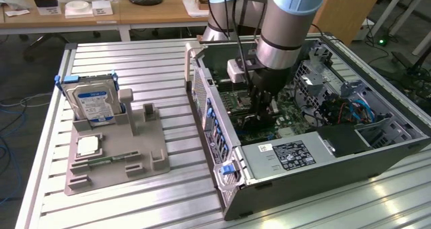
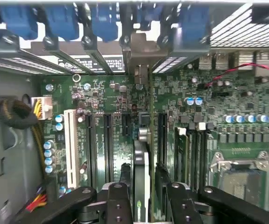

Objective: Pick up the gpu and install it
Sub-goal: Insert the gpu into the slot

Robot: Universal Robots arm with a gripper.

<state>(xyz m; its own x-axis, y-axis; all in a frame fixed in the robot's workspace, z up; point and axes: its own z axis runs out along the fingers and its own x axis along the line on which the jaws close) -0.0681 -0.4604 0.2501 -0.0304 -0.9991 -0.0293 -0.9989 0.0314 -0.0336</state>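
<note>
The gpu [image 2: 144,154] stands on edge in a slot of the green motherboard [image 2: 102,93]. Its silver end bracket [image 2: 141,49] sits against the case's rear slot openings. My gripper [image 2: 147,198] straddles the card, one black finger [image 2: 119,200] on each side. The fingers are closed on the card, so the gripper is holding it. In the exterior view the gripper [image 1: 263,110] reaches down into the open computer case [image 1: 303,161], low over the motherboard.
On the slatted table to the exterior view's left lies a grey holder [image 1: 114,153] carrying a blue-labelled hard drive [image 1: 94,100] and a green memory stick [image 1: 108,160]. Inside the case are the CPU socket [image 2: 242,182], cables [image 2: 36,109] and blue slot latches [image 2: 60,21].
</note>
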